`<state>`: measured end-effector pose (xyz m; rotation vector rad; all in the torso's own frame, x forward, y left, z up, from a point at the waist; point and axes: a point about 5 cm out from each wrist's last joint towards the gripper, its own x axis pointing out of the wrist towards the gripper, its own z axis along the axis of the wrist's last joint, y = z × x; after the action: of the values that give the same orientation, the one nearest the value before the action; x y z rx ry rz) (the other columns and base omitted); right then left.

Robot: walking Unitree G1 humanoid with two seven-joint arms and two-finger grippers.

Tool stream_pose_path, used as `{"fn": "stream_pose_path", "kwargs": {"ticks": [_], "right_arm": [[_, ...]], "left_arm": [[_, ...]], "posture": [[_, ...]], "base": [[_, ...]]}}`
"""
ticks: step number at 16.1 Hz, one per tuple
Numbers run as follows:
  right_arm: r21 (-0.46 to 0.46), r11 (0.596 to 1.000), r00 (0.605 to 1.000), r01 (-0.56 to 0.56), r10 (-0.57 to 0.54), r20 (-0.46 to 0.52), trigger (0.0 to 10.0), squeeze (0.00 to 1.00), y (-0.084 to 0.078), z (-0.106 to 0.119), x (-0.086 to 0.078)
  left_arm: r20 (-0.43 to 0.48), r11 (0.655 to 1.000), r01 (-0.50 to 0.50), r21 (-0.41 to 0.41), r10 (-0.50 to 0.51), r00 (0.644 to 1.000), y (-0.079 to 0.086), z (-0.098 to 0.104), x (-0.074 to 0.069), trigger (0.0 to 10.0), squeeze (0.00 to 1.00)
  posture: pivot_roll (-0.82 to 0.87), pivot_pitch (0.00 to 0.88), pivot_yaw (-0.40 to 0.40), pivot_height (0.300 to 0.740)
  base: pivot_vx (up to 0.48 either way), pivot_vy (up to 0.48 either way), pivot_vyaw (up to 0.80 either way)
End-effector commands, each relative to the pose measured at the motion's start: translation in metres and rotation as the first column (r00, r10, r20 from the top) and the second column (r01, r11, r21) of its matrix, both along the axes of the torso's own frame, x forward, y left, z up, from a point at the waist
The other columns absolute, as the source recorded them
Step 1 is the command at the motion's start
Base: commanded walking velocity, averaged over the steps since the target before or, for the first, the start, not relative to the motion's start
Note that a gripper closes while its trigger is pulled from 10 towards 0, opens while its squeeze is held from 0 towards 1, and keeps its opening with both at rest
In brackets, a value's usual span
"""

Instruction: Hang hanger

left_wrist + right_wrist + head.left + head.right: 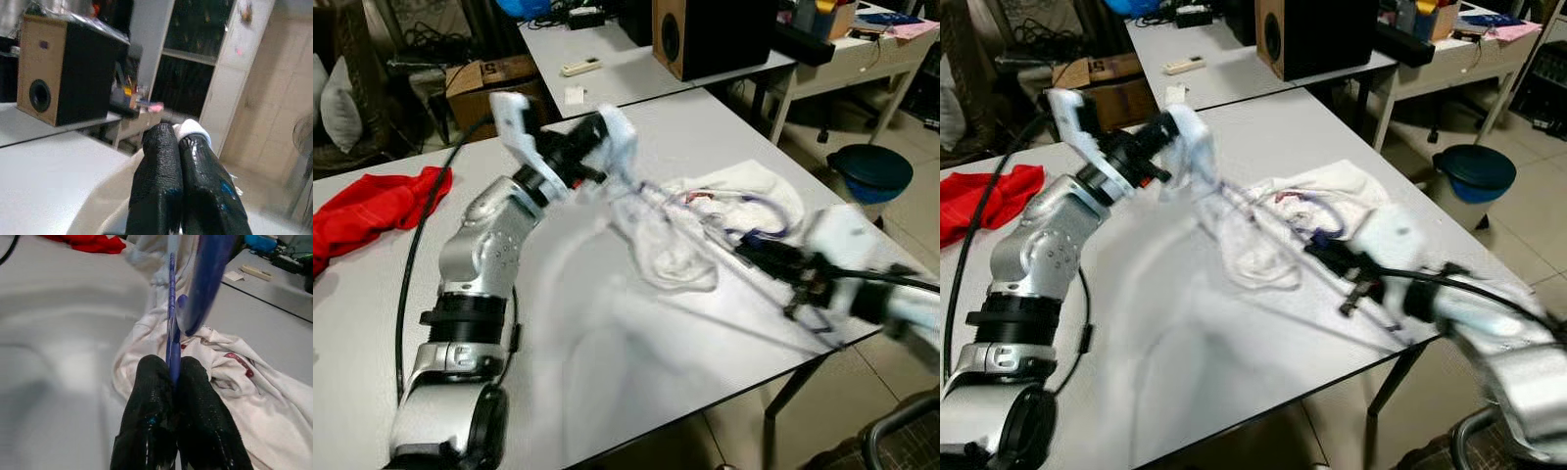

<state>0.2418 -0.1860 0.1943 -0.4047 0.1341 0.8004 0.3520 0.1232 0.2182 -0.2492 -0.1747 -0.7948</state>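
Right gripper (171, 382) clamps blue hanger (172, 298) near table edge (724, 397); left gripper (178, 147) pinches white garment (675, 255).

Blurred by motion: right pincer (773, 257) and white shirt (680, 245). Blue hanger (172, 308) partly buried in cloth.
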Motion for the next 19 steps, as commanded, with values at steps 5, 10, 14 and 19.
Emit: {"fn": "stream_pose_path", "kwargs": {"ticks": [5, 10, 14, 19], "right_arm": [[0.099, 0.992, 0.99, 0.076, -0.087, 0.113, 10.0, 0.0, 0.012, 0.023, 0.027], [-0.036, 0.999, 1.0, -0.027, 0.027, 0.004, 10.0, 0.0, 0.024, 0.004, 0.024], [-0.149, 0.969, 0.969, -0.196, 0.168, -0.178, 10.0, 0.0, 0.034, -0.028, 0.003], [-0.019, 0.982, 0.977, -0.186, 0.183, -0.109, 10.0, 0.0, 0.011, 0.002, -0.012]], "left_arm": [[0.034, 0.947, 0.03, 0.32, -0.043, 0.998, -0.019, -0.026, -0.007, 0.0, 0.0], [0.057, 0.975, 0.053, 0.214, -0.066, 0.996, -0.022, -0.012, -0.008, 0.0, 0.0], [0.134, 0.998, -0.057, -0.029, 0.061, 0.989, -0.003, 0.031, 0.005, 0.0, 0.0], [0.138, 0.929, -0.303, 0.212, 0.279, 0.95, 0.035, 0.011, 0.02, 0.0, 0.0]], "posture": [[-0.04, 0.0, 0.11, 0.74], [-0.04, 0.0, 0.109, 0.74], [-0.04, 0.0, 0.109, 0.74], [-0.03, 0.0, 0.107, 0.74]], "base": [[0.0, 0.0, 0.0], [0.0, 0.0, 0.0], [0.0, 0.0, 0.0], [0.0, 0.0, 0.0]]}}
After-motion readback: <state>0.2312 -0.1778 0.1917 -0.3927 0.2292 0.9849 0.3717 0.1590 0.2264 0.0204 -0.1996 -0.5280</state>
